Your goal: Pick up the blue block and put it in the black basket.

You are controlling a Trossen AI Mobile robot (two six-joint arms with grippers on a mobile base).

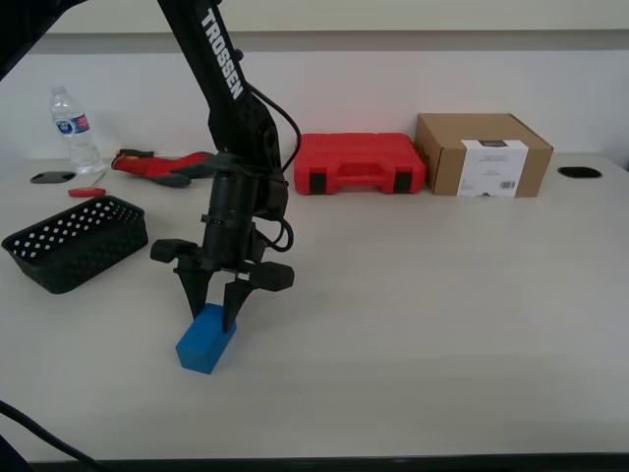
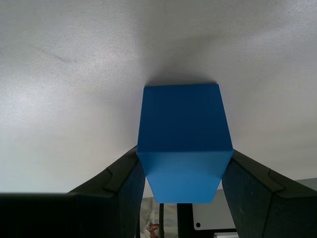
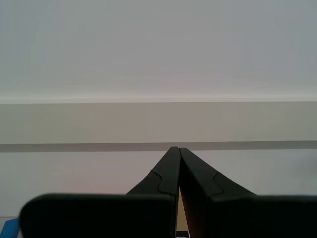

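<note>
matte black arm (image 1: 231,118), white trossen lettering, looping black cable, tapered black end effector (image 1: 213,303) fingers

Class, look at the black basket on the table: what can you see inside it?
The black basket shows only its own perforated inner walls; nothing rises above its rim. Its floor is hidden by the near wall, so small contents cannot be ruled out.

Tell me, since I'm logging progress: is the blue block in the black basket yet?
Out. The blue block sits on the table between my first gripper's fingers, apart from the black basket.
</note>
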